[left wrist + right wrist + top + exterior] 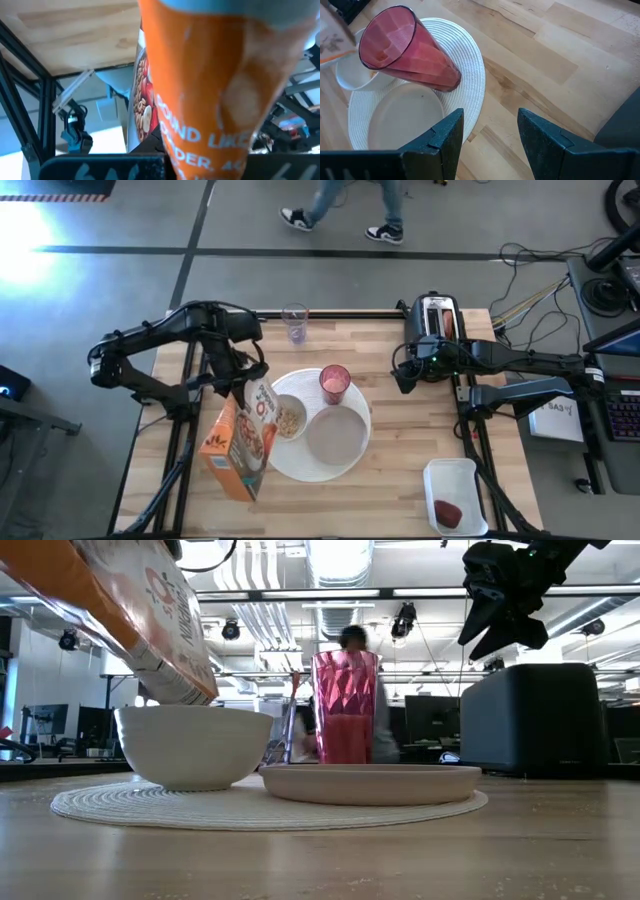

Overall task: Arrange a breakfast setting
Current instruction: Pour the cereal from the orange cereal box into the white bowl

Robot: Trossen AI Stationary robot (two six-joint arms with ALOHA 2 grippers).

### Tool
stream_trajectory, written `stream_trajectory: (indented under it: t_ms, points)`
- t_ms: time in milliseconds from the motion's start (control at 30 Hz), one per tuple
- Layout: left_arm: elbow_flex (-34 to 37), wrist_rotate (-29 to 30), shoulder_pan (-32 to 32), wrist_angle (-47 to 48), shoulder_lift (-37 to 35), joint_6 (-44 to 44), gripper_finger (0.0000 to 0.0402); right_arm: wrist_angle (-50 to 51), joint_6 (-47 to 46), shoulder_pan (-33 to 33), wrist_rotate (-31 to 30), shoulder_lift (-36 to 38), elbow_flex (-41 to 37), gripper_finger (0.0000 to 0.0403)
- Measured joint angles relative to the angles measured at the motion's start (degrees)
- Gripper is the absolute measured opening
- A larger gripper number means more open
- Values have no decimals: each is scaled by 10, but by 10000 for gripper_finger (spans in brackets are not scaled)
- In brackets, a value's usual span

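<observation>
An orange cardboard cereal box point(240, 445) is pinched by the left gripper point(243, 385), tilted over the small white bowl point(289, 419); the right gripper point(487, 135) is held spread beside the black-and-silver toaster point(438, 320).

An orange cereal box point(243, 442) is held tilted by the left gripper point(236, 385) over the small white bowl point(289, 419), where cereal is seen. The pink tumbler point(335, 383) and white plate point(337, 436) are set on a round placemat point(285, 463).
</observation>
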State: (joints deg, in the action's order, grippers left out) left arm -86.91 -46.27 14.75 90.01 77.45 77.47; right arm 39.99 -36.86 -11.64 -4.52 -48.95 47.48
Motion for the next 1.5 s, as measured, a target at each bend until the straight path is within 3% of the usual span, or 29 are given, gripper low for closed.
stream_trajectory:
  t_ms: [133, 433, 1500]
  points:
    - [0, -41, -3, 0, 8, 0, 0, 0, 0, 0, 0, 0, 0, 176]
    - [0, -72, 1, 0, 36, -5, 0, 0, 0, 0, 0, 0, 0, 176]
    - [0, -38, -1, 0, 23, -35, 0, 0, 0, 0, 0, 0, 0, 176]
